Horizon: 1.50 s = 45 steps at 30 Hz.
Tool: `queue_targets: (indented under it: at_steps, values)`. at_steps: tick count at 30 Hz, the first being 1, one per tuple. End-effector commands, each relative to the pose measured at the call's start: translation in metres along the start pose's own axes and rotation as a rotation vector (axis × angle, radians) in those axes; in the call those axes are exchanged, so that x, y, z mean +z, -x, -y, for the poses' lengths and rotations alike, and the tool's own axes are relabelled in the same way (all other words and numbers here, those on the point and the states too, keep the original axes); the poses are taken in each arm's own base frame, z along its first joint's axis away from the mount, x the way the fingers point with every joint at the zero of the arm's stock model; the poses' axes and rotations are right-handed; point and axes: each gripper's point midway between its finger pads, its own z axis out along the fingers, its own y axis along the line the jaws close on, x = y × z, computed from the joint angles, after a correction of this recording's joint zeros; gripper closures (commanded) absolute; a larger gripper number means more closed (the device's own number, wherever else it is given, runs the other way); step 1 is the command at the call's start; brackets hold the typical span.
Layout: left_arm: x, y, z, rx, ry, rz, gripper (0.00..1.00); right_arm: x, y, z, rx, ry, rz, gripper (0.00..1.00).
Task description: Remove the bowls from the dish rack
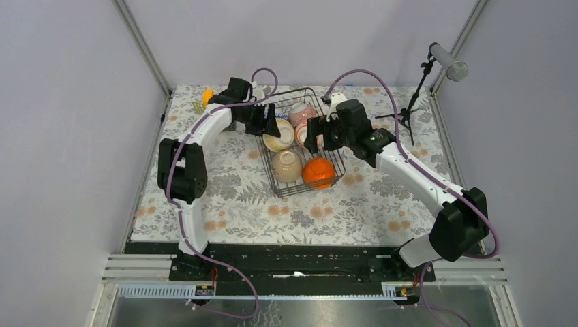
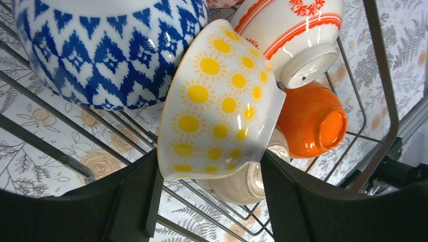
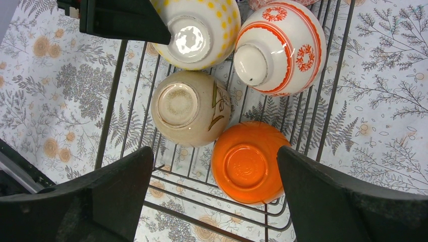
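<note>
Left pincer [image 2: 209,161] is straddling the yellow-sun bowl [image 2: 217,96], with one finger standing against each side of it. Whether the fingers are pressing or merely touching cannot be told. That bowl is lying tilted on its side in the dish rack [image 3: 111,108], leaning over the beige bowl [image 3: 189,108]. It is sitting just beside the blue-and-white bowl [image 2: 101,55] on one side and the red-banded white bowl [image 2: 292,35] on the other.

Right pincer [image 3: 213,156] is hanging wide above the near end of the rack and gripping nothing. The orange bowl [image 3: 247,164] and the beige bowl are lying base-up directly beneath it. The pink speckled bowl [image 1: 302,112] is sitting toward the far end of the rack.

All six bowls are lying inside the rack, which is resting on the floral-covered surface [image 1: 225,197]. A black tripod stand [image 1: 409,112] is standing on the surface to the right of the rack.
</note>
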Motion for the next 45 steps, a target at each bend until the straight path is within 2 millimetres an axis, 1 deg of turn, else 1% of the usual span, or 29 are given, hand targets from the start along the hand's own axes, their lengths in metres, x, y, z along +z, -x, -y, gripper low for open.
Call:
queue_targets:
  at_steps: [1,6,10,14,24,28,30,33,36,39,41,45]
  values:
    - [-0.034,0.033,0.065,0.07,-0.212,0.111,0.38,-0.008,0.01,-0.007,-0.002,0.026,0.031,0.0]
    - [-0.041,0.033,0.076,0.062,-0.25,0.128,0.38,-0.008,0.013,-0.009,0.0,0.035,0.035,0.0]
    - [-0.039,0.032,0.073,0.044,-0.243,0.129,0.39,-0.007,0.013,-0.01,0.003,0.04,0.034,0.0]
    - [-0.041,0.035,0.081,0.034,-0.28,0.142,0.4,-0.007,0.013,-0.01,0.001,0.04,0.036,0.0]
    - [-0.037,0.027,0.071,0.023,-0.233,0.124,0.4,-0.002,0.01,-0.007,-0.002,0.028,0.029,0.0]
    - [-0.04,0.025,0.071,0.028,-0.225,0.123,0.39,-0.001,0.011,-0.007,0.0,0.029,0.03,0.0]
    - [-0.042,0.023,0.071,0.029,-0.213,0.12,0.37,0.0,0.01,-0.006,0.0,0.028,0.029,0.0]
    - [-0.043,0.02,0.065,0.016,-0.167,0.117,0.29,0.0,0.01,-0.006,0.002,0.027,0.028,0.0]
    - [-0.04,0.017,0.066,0.022,-0.135,0.115,0.24,0.003,0.009,-0.006,0.004,0.026,0.023,0.0]
    - [-0.032,0.015,0.063,0.067,-0.093,0.108,0.2,0.004,0.01,-0.008,0.008,0.035,0.022,0.0]
    - [-0.026,0.013,0.056,0.079,-0.074,0.089,0.19,0.004,0.011,-0.01,0.01,0.042,0.022,0.0]
    - [-0.02,0.015,0.049,0.12,-0.043,0.058,0.19,0.003,0.011,-0.011,0.014,0.048,0.021,0.0]
